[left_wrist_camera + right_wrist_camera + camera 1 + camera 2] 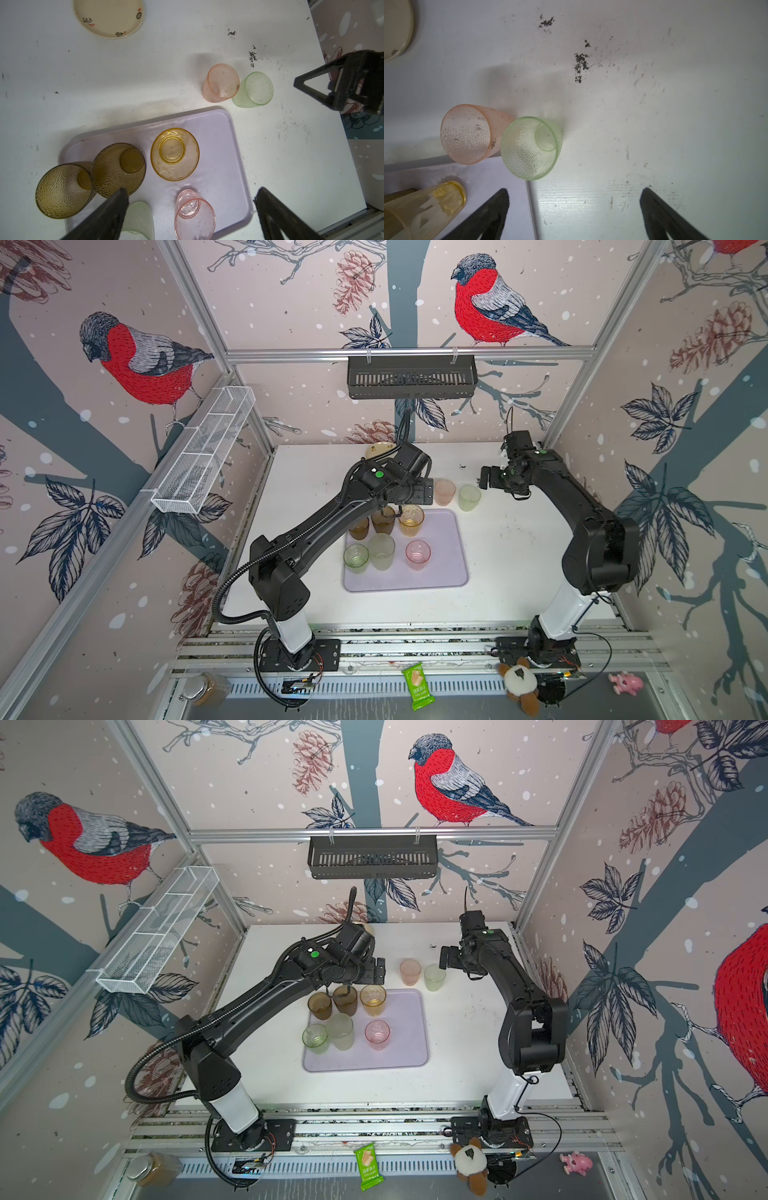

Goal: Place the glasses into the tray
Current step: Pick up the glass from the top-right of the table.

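The lavender tray (444, 572) lies mid-table. On it stand several glasses: two brown (359, 528) (383, 519), an amber one (411, 520), a green one (356, 558), a taller frosted green one (381, 551) and a pink one (417, 554). Behind the tray, on the bare table, a peach glass (445, 492) and a green glass (530, 147) stand close together. My left gripper (191, 194) hangs open and empty above the tray's far part. The right gripper (575, 192) is open and empty too, above the table to the right of the green glass.
A small yellow plate (109, 18) sits at the table's far side. A black slotted basket (411, 377) hangs on the back wall and a white wire basket (203, 456) on the left wall. A snack packet (417, 686) and a plush toy (519, 684) lie on the front ledge.
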Available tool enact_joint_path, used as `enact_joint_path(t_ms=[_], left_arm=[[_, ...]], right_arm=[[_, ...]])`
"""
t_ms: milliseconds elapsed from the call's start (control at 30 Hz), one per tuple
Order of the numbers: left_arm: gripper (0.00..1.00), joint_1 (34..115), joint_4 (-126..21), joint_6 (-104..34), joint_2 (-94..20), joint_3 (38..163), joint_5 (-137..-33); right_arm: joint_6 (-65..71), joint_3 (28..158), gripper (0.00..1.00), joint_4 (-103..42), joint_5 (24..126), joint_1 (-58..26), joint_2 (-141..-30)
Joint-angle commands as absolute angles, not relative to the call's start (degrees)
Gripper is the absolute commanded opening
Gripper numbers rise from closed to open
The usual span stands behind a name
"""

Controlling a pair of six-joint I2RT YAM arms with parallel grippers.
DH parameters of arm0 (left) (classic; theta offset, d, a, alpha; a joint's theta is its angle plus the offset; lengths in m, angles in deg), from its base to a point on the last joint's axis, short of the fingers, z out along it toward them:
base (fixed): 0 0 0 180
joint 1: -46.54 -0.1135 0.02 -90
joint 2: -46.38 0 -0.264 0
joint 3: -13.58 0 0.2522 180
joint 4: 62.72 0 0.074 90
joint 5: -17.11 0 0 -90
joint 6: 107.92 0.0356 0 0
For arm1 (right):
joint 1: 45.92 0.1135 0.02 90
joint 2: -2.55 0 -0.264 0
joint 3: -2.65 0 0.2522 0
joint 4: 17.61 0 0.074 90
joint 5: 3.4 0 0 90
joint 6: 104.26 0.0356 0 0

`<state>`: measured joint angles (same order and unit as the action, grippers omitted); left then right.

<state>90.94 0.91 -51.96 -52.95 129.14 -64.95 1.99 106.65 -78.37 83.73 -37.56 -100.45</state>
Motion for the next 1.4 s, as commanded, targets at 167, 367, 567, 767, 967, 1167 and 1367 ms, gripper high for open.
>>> enact_joint_path(t_ms=[167,367,567,767,967,1167,1367], left_arm=[[0.96,87.8,-0.1,-50.3,-50.5,127.6,-67.3],[0.96,86.0,-0.2,-49.1,-49.5,126.5,-68.2],[0.96,86.0,0.3,-48.1,-50.0,126.5,-68.3],[0.96,86.0,0.2,-47.2,-50.7,127.6,-69.0],[0.96,86.0,0.0,-47.7,-50.8,127.1,-70.7],[0.96,86.0,0.0,-48.2,-51.0,127.3,-71.0],[0.96,86.0,0.0,-48.9,-51.2,127.3,-71.7]], right_arm=[[-0.2,107.9,0.9,-79.0,85.4,-35.9,-106.6],[-0.9,109.7,0.81,-79.2,87.2,-35.4,-109.7],[-1.7,111.1,0.68,-79.2,88.2,-35.3,-112.2],[-1.6,111.8,0.56,-79.0,88.3,-34.1,-113.7],[-1.5,111.8,0.43,-78.7,88.3,-33.5,-114.6],[-1.7,112.0,0.34,-78.6,88.8,-33.5,-114.6],[-2.0,111.8,0.27,-78.5,89.0,-33.5,-114.5]])
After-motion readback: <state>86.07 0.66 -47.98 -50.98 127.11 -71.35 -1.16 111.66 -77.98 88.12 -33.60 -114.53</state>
